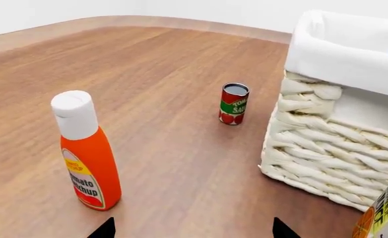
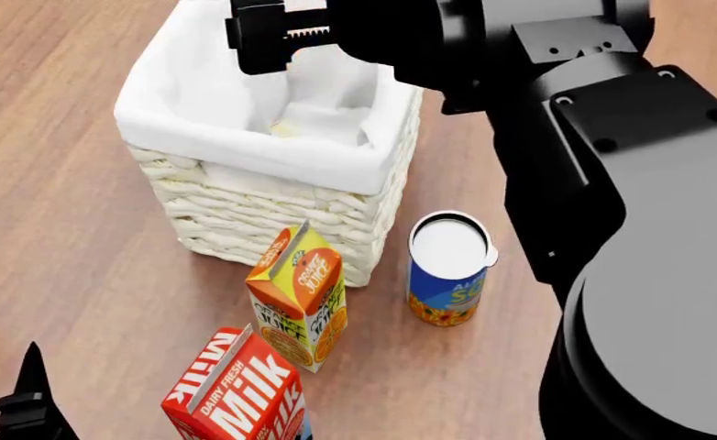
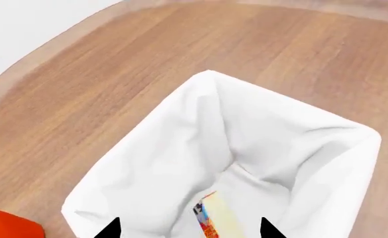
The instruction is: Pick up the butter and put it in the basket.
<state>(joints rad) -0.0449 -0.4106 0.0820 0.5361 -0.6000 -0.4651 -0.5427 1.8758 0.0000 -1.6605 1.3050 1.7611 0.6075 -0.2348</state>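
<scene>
So the butter point(image 3: 211, 218) is lying down in the bottom of the basket point(image 2: 200, 119), showing its yellow end and a strip of red. Looks to us like the drop is done. Our right gripper point(image 2: 288, 35) hangs over the basket's 12 o'clock rim with its jaws spread and nothing between them. The left gripper point(image 1: 192, 229) sits low at 7 o'clock over the surface point(image 1: 154, 74), also spread and empty, facing the ketchup bottle point(image 1: 87, 151). We'd guess the next move is lifting the right arm straight up, clear of the liner.
</scene>
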